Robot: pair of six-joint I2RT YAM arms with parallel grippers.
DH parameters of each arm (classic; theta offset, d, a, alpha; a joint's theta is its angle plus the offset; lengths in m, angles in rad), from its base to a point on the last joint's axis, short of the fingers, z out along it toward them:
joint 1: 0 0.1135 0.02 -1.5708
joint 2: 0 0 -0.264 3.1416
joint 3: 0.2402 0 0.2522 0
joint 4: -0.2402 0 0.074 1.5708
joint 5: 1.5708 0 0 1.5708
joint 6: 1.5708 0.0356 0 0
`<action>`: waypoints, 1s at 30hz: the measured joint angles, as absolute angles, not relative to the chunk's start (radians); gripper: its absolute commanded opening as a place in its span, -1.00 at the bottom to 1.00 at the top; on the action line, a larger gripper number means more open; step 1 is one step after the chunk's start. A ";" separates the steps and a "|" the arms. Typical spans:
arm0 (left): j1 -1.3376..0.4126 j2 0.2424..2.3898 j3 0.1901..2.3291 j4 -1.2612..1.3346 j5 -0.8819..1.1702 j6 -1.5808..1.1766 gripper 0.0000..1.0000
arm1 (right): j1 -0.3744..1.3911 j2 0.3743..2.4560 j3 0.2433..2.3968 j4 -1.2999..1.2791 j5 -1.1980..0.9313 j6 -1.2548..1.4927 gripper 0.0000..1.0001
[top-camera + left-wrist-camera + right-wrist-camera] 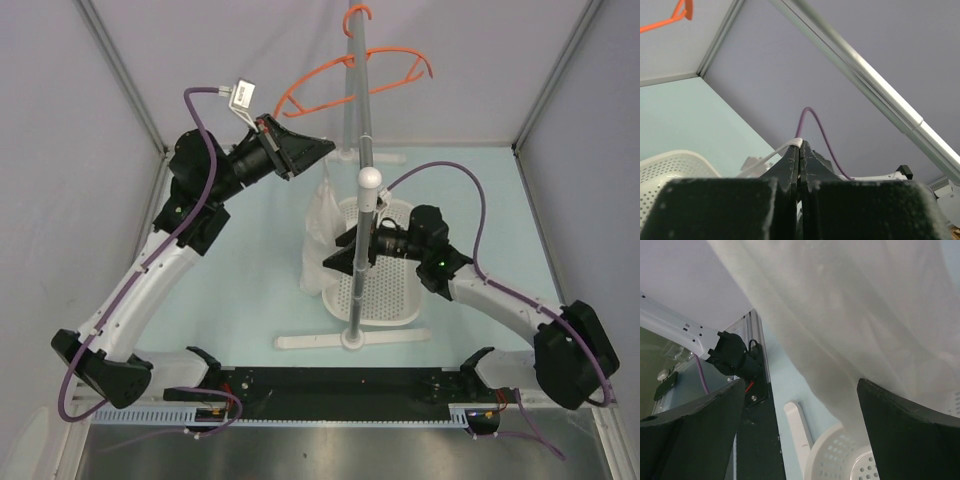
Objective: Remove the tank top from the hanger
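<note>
1. Lilac walls with aluminium framing enclose the pale green table and the grey metal pole.
2. Note that the thin orange curved hanger hangs bare on the pole.
3. Locate the small white thin-fabric tank top: it dangles from the left gripper, which is pinched tight on one strap.
4. Check the right gripper: its fingers stand wide beside the fabric and hold nothing.
5. Treat removal as essentially complete; only setting the garment down appears to be left.

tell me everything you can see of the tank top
The tank top is thin, white, half see-through fabric, crumpled into a narrow hanging bundle. A strap is pinched in the shut left hand; the rest drapes down at the white basket's left rim. It is off the orange hanger, and its folds hang before the open right hand.
</note>
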State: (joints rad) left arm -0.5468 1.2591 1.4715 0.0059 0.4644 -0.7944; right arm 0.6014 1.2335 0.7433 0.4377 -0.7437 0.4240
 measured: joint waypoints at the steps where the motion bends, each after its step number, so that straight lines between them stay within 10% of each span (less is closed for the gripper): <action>1: -0.549 1.259 1.467 0.010 0.465 -0.798 -1.00 | 0.620 1.263 0.751 0.452 -0.732 0.422 0.99; 7: -0.568 1.259 1.436 0.044 0.477 -0.822 -0.99 | 0.727 1.425 0.830 0.500 -0.633 0.416 0.74; 9: -0.580 1.258 1.418 0.044 0.484 -0.830 -1.00 | 0.744 1.466 0.861 0.519 -0.591 0.431 0.17; 10: -0.583 1.258 1.411 0.043 0.486 -0.831 -1.00 | 0.746 1.475 0.864 0.531 -0.578 0.435 -0.55; 13: -0.589 1.258 1.397 0.038 0.499 -0.833 -1.00 | 0.746 1.481 0.865 0.569 -0.535 0.465 -1.00; 18: -0.589 1.227 1.396 0.013 0.501 -0.818 -0.85 | 0.744 1.469 0.865 0.581 -0.474 0.476 -1.00; 25: -0.589 1.099 1.357 -0.103 0.456 -0.701 0.23 | 0.710 1.336 0.932 0.387 -0.368 0.443 -1.00; 30: -0.586 0.990 1.301 -0.194 0.382 -0.617 0.56 | 0.615 1.223 1.073 0.208 -0.316 0.428 -1.00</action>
State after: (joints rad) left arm -0.5858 0.9901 1.3010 -0.1940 0.3824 -0.6167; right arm 0.6151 1.2228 1.0733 0.2077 -0.3157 0.4282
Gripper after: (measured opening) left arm 0.722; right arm 0.011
